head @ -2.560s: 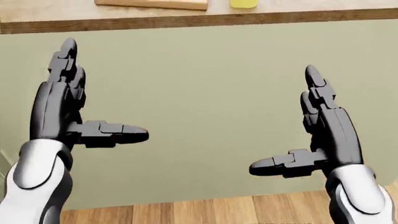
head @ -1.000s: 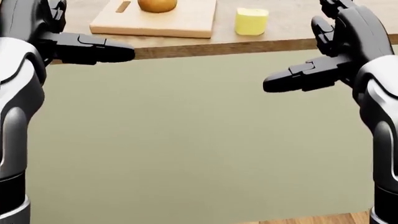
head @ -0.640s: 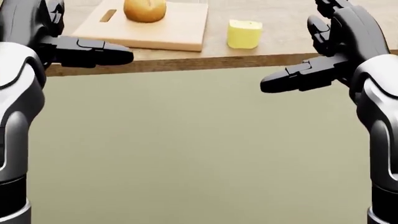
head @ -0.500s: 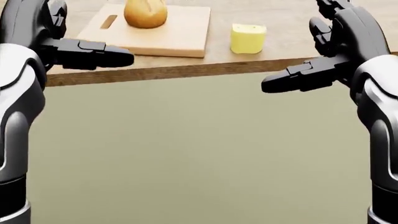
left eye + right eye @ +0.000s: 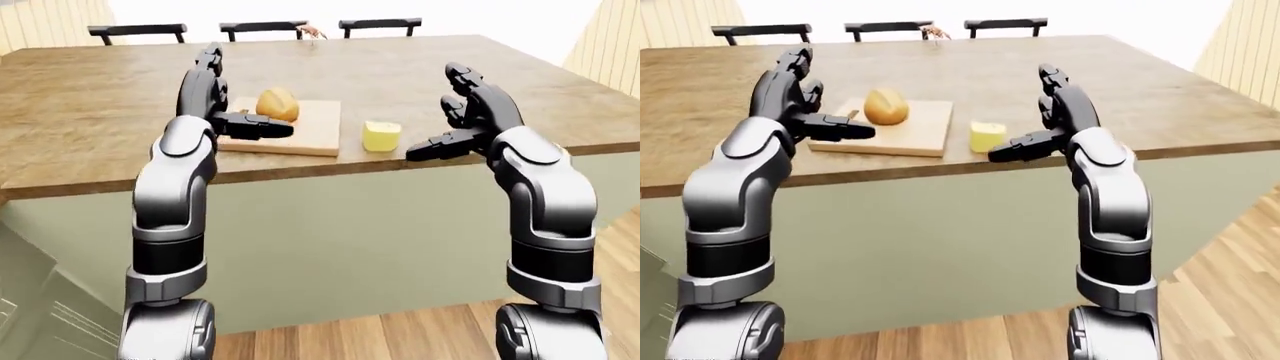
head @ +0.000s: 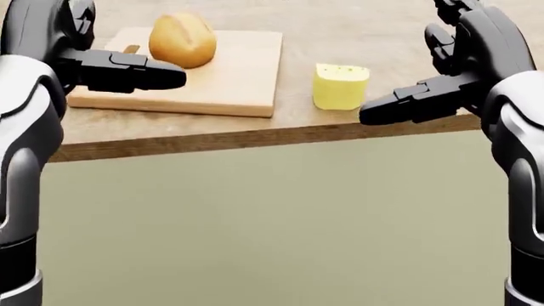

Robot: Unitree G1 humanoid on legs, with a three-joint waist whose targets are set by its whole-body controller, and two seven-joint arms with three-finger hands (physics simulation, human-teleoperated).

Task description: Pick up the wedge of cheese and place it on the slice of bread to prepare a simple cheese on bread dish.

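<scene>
The head view has moved closer to the counter since a moment ago, bringing more of the brown wooden countertop (image 6: 408, 19) into sight; approach is still under way. The pale yellow cheese wedge (image 6: 340, 85) stands near the counter's edge, just right of the light wooden cutting board (image 6: 242, 76) carrying a round golden bread roll (image 6: 182, 39). Left hand (image 6: 110, 67) and right hand (image 6: 442, 76) hover open, empty.

Both hands (image 5: 212, 94) (image 5: 470, 112) raised, fingers spread
</scene>
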